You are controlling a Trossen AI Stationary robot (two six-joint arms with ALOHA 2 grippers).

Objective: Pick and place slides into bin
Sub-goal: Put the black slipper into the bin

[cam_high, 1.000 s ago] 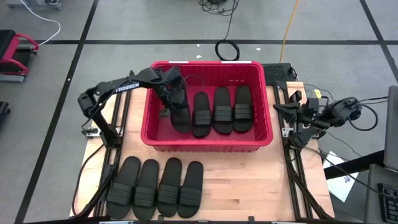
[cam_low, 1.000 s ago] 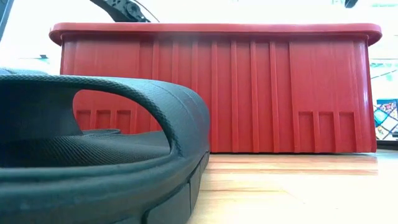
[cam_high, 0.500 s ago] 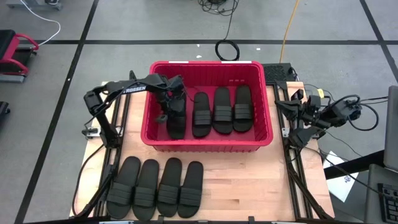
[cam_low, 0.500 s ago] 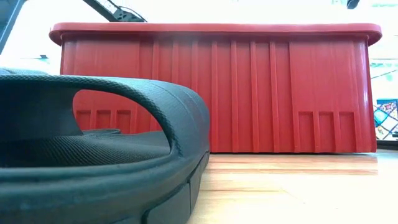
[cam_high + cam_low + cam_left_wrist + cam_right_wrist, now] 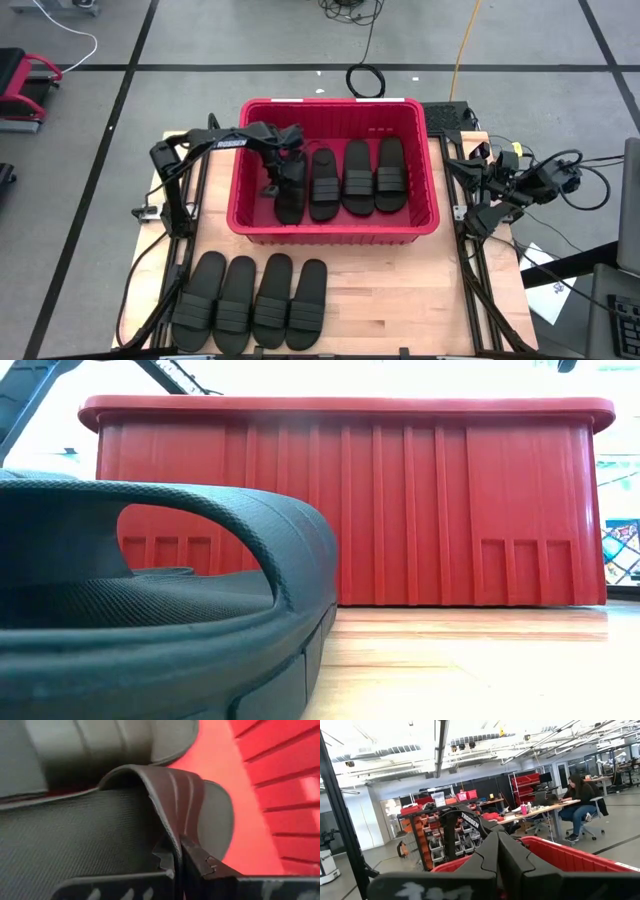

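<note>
wood table (image 5: 380,290); coiled cable (image 5: 366,80) on floor; seated person (image 5: 580,805) at desk.

Left claw settling a slide into the bin

The left claw (image 5: 283,170), clamped on the strap of the fourth slide (image 5: 289,196), is carrying it lower and toward the row of three already lying in the bin (image 5: 331,228); that slide, standing tilted a second ago, is now lying nearly flat just beside the neighbouring one. The left arm is stretching straighter across the bin's rim, its elbow moving in over the counter toward the bin.
</note>
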